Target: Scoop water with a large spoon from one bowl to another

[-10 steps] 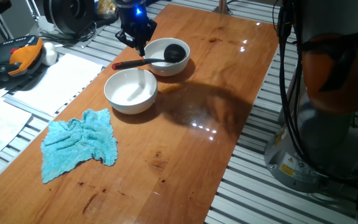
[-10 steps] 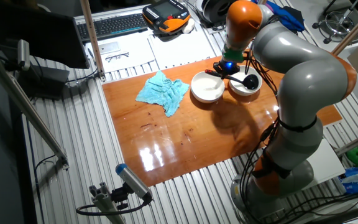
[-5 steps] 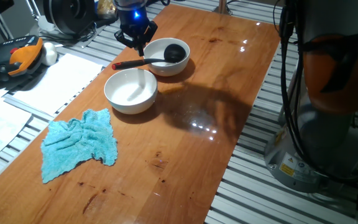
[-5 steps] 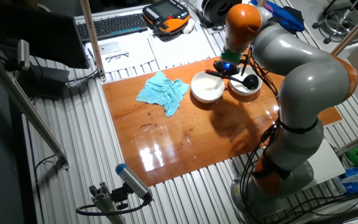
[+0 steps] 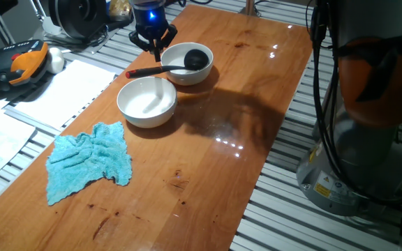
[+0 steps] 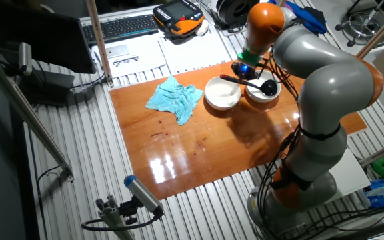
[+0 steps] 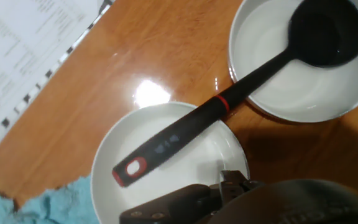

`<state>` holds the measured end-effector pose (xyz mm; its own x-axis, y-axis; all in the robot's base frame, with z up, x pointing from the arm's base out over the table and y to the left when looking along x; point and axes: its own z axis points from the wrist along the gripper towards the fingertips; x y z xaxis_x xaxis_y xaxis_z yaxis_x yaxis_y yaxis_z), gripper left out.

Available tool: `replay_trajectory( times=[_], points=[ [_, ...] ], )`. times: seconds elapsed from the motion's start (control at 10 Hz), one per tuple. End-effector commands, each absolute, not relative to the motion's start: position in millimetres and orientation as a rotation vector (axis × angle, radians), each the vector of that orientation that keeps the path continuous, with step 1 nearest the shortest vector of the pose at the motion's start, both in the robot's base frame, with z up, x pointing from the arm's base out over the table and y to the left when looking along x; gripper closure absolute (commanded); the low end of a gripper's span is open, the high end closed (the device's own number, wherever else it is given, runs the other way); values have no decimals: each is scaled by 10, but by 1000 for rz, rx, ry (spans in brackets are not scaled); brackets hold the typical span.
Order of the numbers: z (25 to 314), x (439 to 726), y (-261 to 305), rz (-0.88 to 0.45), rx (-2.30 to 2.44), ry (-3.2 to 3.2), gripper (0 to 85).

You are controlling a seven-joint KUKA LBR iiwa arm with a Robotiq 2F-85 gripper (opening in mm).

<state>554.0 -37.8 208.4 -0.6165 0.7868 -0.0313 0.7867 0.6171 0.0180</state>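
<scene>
Down at the bottom of the hand view, dark parts of the gripper filled the edge of the frame, too cropped to show the fingertips. From the fixed views it hovered above the ladle's handle, gripping nothing that could be seen; the jaws were closed.

Just beyond it sat the near white bowl, lower centre of the hand view, with the handle end of the large spoon lying across its rim, red tip toward the lower left. Further up, at the upper right, was the second white bowl, and the ladle's black cup rested inside it. The water looked to be in that bowl, clear against white and hard to make out, so I would not swear to its level.

At the lower left corner a scrap of the blue cloth showed, and printed papers lay off the table's edge at the upper left.

Judging by this, the step in hand was the approach to grasp. The next move called for opening the jaws and a descent onto the handle between the 2 bowls, then a firm close, keeping the cup level.
</scene>
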Motion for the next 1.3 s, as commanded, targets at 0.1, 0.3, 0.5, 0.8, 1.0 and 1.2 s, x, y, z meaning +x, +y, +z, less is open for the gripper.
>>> replay_trajectory(
  times=[0.1,0.3,0.5,0.8,1.0,1.2],
  points=[
    [2028,5604,-382,-13,1693,2576,850],
    [2001,5627,-382,-45,1708,2534,850],
    [1965,5696,-329,-53,1721,2520,850],
    [1914,5735,-331,9,1754,2515,850],
    [1914,5735,-331,8,1738,2526,850],
    [1914,5735,-331,34,1699,2509,850]
  ],
)
